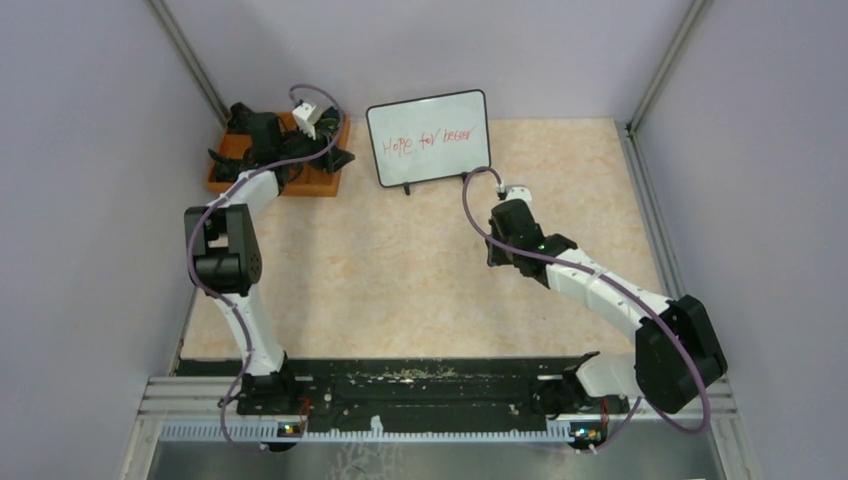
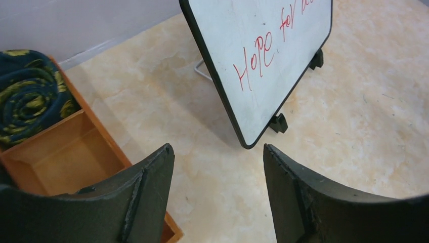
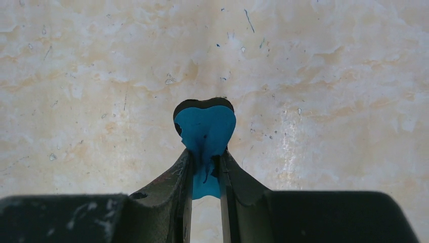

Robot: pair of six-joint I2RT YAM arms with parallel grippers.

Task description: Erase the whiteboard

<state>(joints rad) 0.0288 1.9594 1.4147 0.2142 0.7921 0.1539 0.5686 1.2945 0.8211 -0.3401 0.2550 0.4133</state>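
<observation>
Far left: orange tray (image 2: 60, 152), with the left gripper (image 2: 217, 152) above its edge, fingers spread, holding nothing.

Centre back: whiteboard (image 1: 428, 137) propped on small feet, leaning back, red writing not yet wiped. It looks light, stiff and slick-faced, so it will likely skid or tip under a wipe. Steady it by the black frame, at a top corner.

Right: right gripper (image 3: 205, 164) clamped on a blue eraser (image 3: 205, 126), near the board's front.

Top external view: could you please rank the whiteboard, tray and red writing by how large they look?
1. Whiteboard and tray: they look alike, and the left arm hides much of the tray, so I won't rank them.
2. Red writing: clearly smallest.
</observation>
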